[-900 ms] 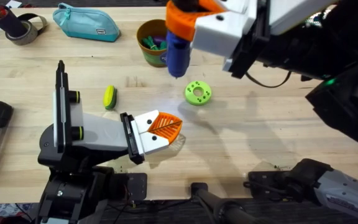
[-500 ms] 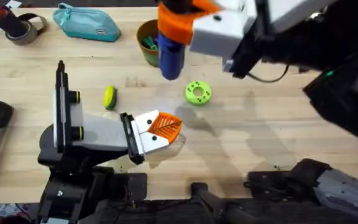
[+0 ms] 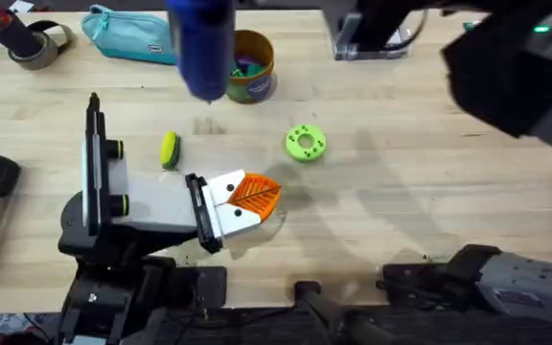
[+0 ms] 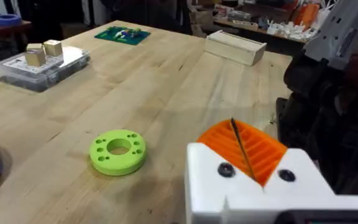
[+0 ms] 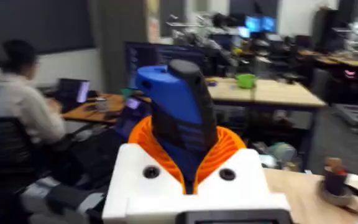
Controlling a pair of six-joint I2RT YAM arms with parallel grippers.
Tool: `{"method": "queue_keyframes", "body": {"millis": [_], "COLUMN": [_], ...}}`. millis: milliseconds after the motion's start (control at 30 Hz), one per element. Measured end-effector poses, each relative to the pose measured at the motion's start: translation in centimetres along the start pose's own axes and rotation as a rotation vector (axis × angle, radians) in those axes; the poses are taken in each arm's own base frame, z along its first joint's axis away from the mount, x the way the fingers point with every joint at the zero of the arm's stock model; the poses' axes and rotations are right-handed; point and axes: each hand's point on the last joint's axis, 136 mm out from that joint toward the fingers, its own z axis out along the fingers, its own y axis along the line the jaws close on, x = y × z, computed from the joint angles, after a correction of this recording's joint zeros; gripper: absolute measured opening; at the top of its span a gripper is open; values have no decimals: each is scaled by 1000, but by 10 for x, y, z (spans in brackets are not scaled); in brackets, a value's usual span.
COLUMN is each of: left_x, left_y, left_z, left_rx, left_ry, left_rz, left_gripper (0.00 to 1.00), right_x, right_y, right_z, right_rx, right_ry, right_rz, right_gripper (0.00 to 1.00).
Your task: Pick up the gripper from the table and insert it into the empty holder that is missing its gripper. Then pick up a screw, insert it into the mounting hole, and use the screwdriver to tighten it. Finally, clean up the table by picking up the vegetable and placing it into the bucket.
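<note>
Screwdriver sits clamped in the right end effector; left end effector rests clenched near the vegetable.

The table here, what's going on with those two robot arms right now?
The right gripper holds the blue screwdriver up in the air near the bucket. The left gripper rests low over the table, fingers closed and empty. The yellow vegetable lies on the wood, not yet in the bucket.
</note>
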Motion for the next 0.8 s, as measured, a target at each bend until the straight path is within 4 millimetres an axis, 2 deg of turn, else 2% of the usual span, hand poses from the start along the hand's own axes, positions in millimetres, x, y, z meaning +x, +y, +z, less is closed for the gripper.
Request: {"method": "queue_keyframes", "body": {"millis": [367,600,800], "left_x": [0,0,0], "left_y": [0,0,0], "left_z": [0,0,0], "left_rx": [0,0,0], "left_ry": [0,0,0], "left_rz": [0,0,0], "left_gripper": [22,22,22], "right_x": [14,20,25], "right_y": [41,52,51], "right_z": [18,14,9], "right_rx": [-204,-270,-283], "right_ry": [42,81,110], "right_rz": [81,80,95], "right_gripper": [41,42,42]}}
